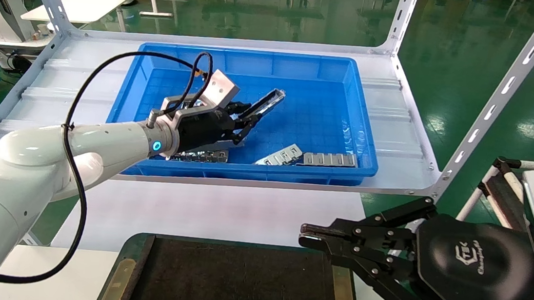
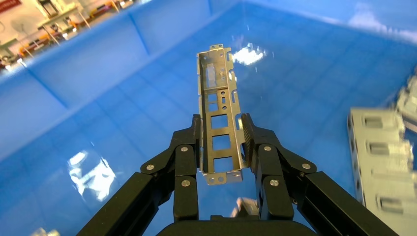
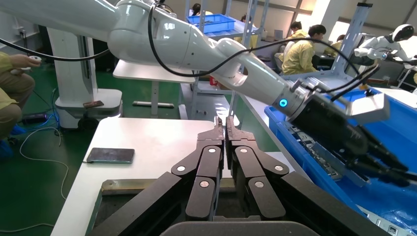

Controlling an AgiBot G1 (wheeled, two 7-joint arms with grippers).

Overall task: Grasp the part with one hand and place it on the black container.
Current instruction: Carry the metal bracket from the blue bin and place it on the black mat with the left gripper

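Note:
The part, a long narrow slotted metal channel, hangs tilted above the floor of the blue bin. My left gripper is shut on its lower end, one finger on each side wall. The part's far end sticks out beyond the fingertips. The black container lies at the near table edge, below the bin shelf, with nothing on its floor. My right gripper hovers shut and empty over the container's right rim.
In the bin lie several silver windowed plates near its front wall. White slotted shelf posts frame the bin. A phone rests on the white table beside the container.

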